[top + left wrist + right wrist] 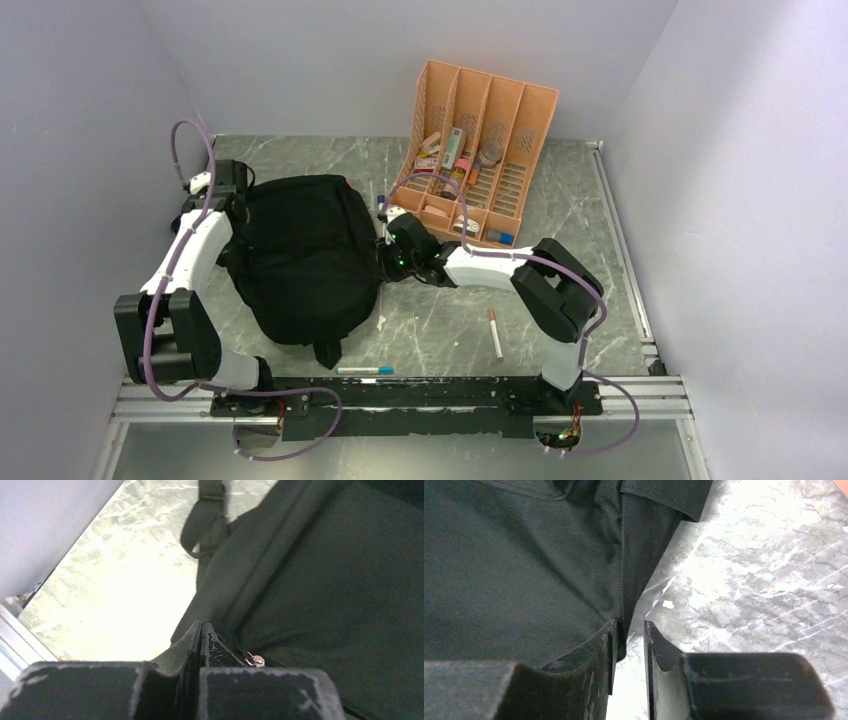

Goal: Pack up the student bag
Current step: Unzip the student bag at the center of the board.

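The student bag, a large black backpack, lies flat on the marble table left of centre. My left gripper is at the bag's far left edge. In the left wrist view this gripper is shut, fingertips pressed together against the bag's seam, a silver zipper ring just to their right; nothing shows between them. My right gripper is at the bag's right edge. In the right wrist view the gripper stands open by a narrow gap, a fold of the bag's edge lying against its left finger.
An orange slotted organizer holding small items leans at the back right. A pink-and-white pen lies on the table right of the bag. A blue marker lies by the near rail. Walls close in on three sides.
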